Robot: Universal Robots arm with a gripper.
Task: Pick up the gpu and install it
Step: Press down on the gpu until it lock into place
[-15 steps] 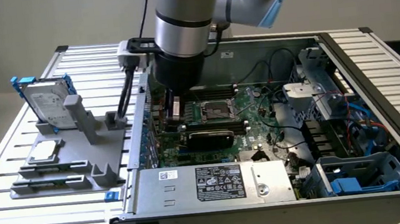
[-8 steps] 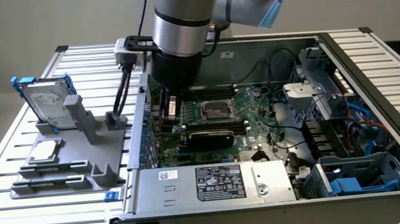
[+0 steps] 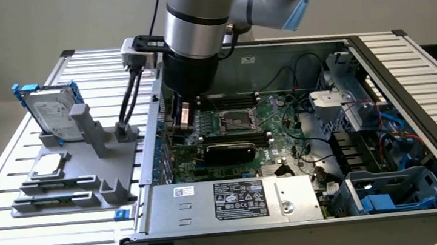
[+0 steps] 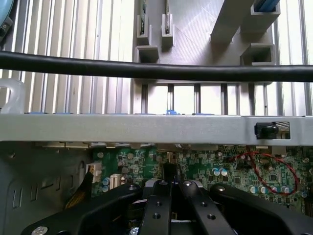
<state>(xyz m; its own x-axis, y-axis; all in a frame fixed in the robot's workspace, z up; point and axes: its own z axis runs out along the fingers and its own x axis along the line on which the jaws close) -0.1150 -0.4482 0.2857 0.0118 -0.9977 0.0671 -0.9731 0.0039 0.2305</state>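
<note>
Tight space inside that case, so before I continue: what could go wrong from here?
The end effector is shut low over the motherboard; a skewed push could strain the gpu or the board. The black cable runs alongside the case wall and might snag on it. The red wire loop lies close by and could catch.

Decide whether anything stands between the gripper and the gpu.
Nothing visible does. The shut gripper sits inside the open case, close beside the gpu, which stands on the motherboard; whether they touch is unclear.
</note>
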